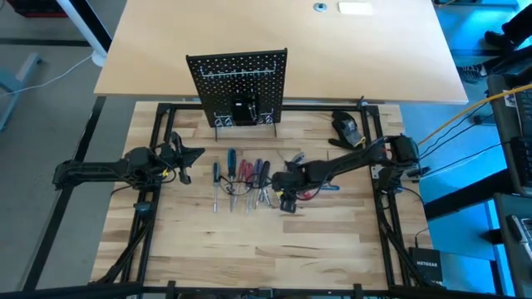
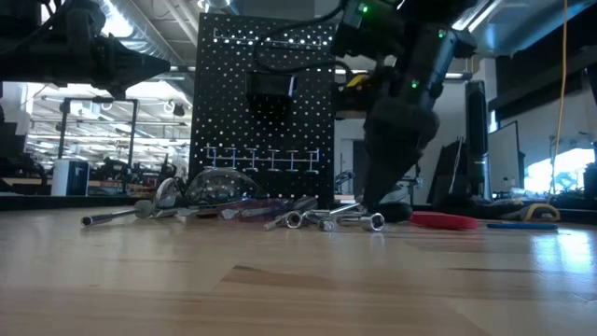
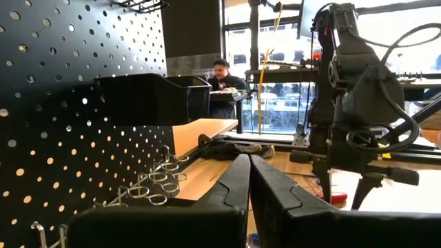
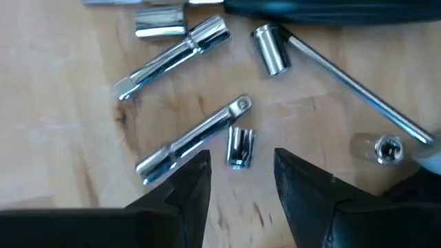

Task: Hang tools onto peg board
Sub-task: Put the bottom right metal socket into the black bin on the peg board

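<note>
The black peg board stands upright on thin wire feet at the table's far middle and carries a small black bin and a row of wire hooks. The tools, screwdrivers with blue, red and black handles plus silver bars, lie flat in a row on the table in front of it. My right gripper points down over the right end of that row, open. A short silver socket lies just beyond its fingertips, beside a silver bar. My left gripper waits shut and roughly level at the left.
A dark rounded lump sits at the far right near the right arm's base. Red pliers handles lie right of my right gripper. Black frame rails border the work area. A person sits far behind the table.
</note>
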{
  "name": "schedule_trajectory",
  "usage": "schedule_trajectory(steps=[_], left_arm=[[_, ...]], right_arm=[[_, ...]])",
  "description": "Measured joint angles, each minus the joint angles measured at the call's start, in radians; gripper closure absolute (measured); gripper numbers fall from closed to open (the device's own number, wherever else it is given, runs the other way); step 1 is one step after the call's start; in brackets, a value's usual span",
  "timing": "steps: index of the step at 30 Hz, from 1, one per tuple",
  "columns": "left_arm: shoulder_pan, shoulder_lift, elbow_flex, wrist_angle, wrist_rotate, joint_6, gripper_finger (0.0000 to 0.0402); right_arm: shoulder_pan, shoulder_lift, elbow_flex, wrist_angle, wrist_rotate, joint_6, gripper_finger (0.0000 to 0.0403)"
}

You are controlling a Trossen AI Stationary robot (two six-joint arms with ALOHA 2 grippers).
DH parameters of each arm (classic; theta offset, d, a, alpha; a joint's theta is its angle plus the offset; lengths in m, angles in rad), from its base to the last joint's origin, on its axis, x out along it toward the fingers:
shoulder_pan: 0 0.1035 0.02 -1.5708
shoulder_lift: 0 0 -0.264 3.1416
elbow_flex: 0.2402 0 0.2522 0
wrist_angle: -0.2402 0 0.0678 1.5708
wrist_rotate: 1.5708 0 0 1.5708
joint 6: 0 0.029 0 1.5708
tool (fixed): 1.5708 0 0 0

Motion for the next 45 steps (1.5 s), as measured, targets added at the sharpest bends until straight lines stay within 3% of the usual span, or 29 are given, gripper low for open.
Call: schedule_trajectory(steps=[15,27,37,45], left_arm=[[0.000,0.000,0.000,0.000,0.000,0.003,0.0400],[0.000,0.000,0.000,0.000,0.000,0.003,0.0400],[0.000,0.000,0.000,0.000,0.000,0.003,0.0400],[0.000,0.000,0.000,0.001,0.000,0.003,0.0400]], right_arm=[[-0.008,0.085,0.003,0.040,0.020,0.008,0.0244],[-0.014,0.089,0.001,0.040,0.034,0.002,0.0345],[-0.014,0.060,-0.003,0.035,0.078,-0.020,0.0330],[-0.018,-0.082,-0.005,0.027,0.137,-0.034,0.0336]])
